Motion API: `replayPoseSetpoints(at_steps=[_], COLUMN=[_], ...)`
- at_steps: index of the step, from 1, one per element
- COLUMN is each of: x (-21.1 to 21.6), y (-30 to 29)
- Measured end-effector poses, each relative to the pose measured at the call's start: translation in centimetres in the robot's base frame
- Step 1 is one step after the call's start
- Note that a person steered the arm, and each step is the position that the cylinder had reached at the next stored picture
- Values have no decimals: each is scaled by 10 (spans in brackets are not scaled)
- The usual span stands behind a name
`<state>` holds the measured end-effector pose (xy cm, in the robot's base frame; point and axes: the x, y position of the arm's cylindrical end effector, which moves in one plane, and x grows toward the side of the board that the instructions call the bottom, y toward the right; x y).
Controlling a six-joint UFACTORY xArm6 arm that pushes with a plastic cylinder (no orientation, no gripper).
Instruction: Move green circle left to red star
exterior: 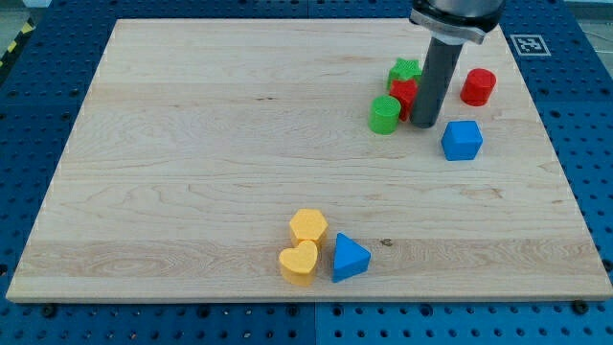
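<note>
The green circle stands near the view's upper right, touching the left-lower side of the red star. The red star is partly hidden behind my rod. A green star sits just above the red star. My tip rests on the board just right of the red star and right of the green circle, close to both.
A red cylinder lies right of the rod and a blue cube below right of it. A yellow hexagon, a yellow heart and a blue triangle cluster near the bottom edge of the wooden board.
</note>
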<state>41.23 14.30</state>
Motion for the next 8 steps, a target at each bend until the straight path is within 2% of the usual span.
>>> replayPoseSetpoints(at_steps=[1,2,5,7,8], x=[24,28,-5,-8,-11], y=[-10,-30,-65,-91,-83])
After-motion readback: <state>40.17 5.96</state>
